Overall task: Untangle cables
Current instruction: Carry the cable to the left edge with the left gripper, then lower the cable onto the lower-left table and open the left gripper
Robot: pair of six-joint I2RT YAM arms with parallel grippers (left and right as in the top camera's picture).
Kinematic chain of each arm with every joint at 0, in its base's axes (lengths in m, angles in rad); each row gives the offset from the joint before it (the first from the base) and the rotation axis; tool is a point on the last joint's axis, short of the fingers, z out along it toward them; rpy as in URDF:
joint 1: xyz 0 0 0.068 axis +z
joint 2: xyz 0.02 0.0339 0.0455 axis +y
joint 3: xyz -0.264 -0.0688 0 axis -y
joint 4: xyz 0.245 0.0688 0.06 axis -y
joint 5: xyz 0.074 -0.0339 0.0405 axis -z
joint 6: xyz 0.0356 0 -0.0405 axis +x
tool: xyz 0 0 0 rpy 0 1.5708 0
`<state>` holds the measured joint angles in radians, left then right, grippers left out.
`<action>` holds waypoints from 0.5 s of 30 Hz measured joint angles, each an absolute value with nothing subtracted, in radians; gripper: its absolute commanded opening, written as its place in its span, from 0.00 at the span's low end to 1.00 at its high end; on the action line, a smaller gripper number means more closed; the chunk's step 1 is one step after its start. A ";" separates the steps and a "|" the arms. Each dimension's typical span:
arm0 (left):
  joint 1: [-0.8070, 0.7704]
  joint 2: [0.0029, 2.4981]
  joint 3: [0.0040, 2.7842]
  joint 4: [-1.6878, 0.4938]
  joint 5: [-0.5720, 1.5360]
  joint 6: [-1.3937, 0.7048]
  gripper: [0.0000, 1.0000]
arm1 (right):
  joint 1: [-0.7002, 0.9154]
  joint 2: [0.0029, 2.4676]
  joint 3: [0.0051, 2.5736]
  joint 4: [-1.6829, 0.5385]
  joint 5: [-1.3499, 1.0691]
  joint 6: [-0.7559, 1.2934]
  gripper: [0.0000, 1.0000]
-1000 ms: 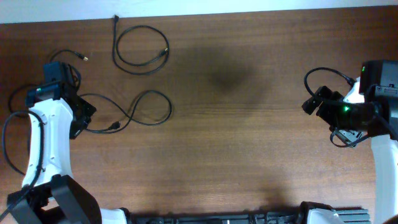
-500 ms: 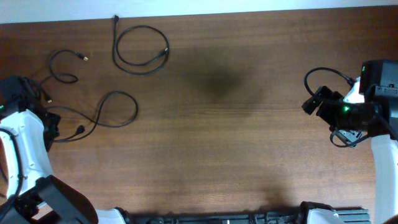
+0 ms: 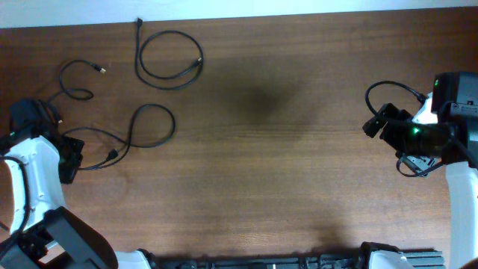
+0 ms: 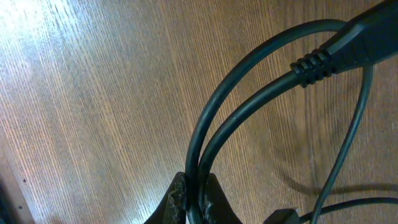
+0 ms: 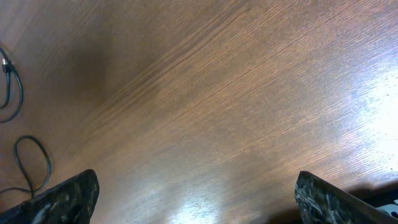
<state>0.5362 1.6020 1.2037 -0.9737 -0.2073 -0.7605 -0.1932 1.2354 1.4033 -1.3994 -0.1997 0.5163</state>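
Note:
Three thin black cables lie apart at the table's left. A round loop (image 3: 170, 60) sits at the back. A small curl (image 3: 75, 81) lies left of it. The third cable (image 3: 153, 123) forms a loop with its plug (image 3: 112, 155) near my left gripper (image 3: 69, 153). The left wrist view shows that gripper (image 4: 198, 200) shut on two strands of this cable (image 4: 249, 93), folded side by side, and a moulded plug (image 4: 354, 40) at the upper right. My right gripper (image 3: 373, 123) hovers at the far right, open and holding nothing (image 5: 199, 199).
The robot's own thicker black wires (image 3: 396, 90) curl around the right arm. In the right wrist view, bits of cable (image 5: 31, 162) show at the left edge. The table's back edge (image 3: 299, 13) runs along the top, with a white surface beyond it.
My left arm pulled left with the cable, dragging its loop leftward and uncovering the small curl, then eased back slightly to the right. The right arm has stayed still.

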 measured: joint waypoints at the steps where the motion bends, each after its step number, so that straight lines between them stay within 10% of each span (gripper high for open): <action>1: 0.536 1.602 1.201 -0.970 -0.201 -0.760 0.01 | -0.193 1.235 1.403 -1.399 -0.200 0.517 0.99; 6: 0.536 1.602 1.139 -0.914 -0.155 -0.761 0.02 | -0.193 1.235 1.403 -1.399 -0.200 0.517 0.99; 11: 0.536 1.602 1.133 -0.901 -0.145 -0.756 0.95 | -0.193 1.235 1.403 -1.399 -0.200 0.516 0.99; 15: 0.536 1.602 1.137 -0.923 -0.141 -0.739 0.99 | -0.193 1.235 1.403 -1.399 -0.200 0.516 0.99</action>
